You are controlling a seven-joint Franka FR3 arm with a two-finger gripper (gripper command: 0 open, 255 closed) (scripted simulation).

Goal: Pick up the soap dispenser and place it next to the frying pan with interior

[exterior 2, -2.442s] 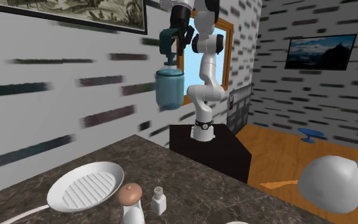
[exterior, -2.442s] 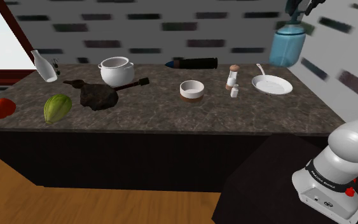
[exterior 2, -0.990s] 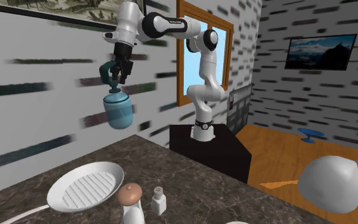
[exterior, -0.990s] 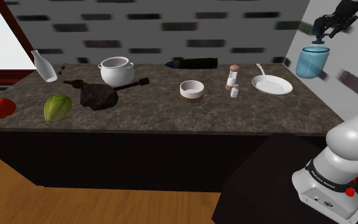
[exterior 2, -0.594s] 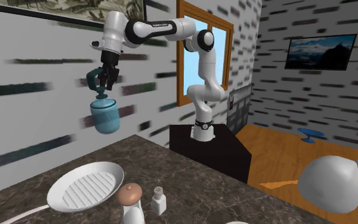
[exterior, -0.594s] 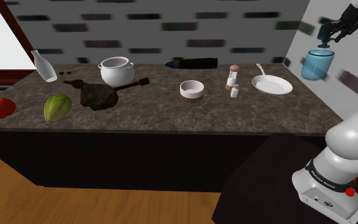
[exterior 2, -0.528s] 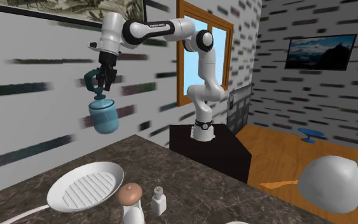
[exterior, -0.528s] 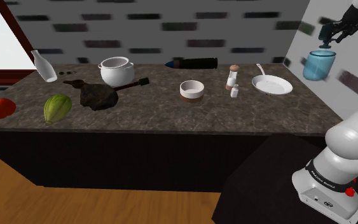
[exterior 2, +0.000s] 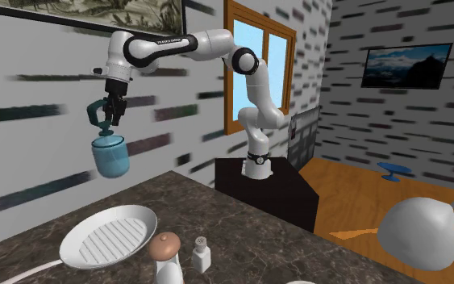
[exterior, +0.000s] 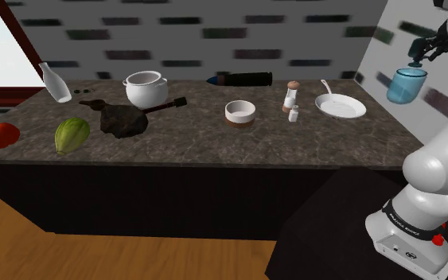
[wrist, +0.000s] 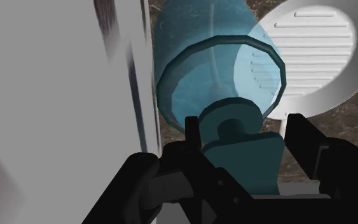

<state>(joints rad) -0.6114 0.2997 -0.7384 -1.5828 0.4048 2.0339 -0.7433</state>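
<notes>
Soap dispenser update: it's up in the air, hanging from my jaws, which are pinched on the dark teal pump top, one on each side of it. The blue see-through body dangles below that. In the shoulder view it's off to the right of the frying pan and well above the bench. In the second exterior view it hangs over the far side of the pan. From the wrist I can see the ribbed pan right through the edge of the bottle, and the white wall is really close on the other side.

How I reckon it handles: the body looks stiff and smooth, so probably slippery if I grabbed it round the belly. Could be glass, could be plastic, honestly can't tell, so I'm treating it as breakable. Can't see how full it is either. If there's soap in there, the weight sits low and it'll want to swing under the pump.

The pump top is the narrowest bit and fits between my jaws, so that's the sensible place to hold it. Downside is that a pump head might give or twist, so no jerky moves. The base looks wide enough to stand up fine on bare bench beside the pan, as long as it goes down straight and gently, away from the wall and the little shakers.
</notes>
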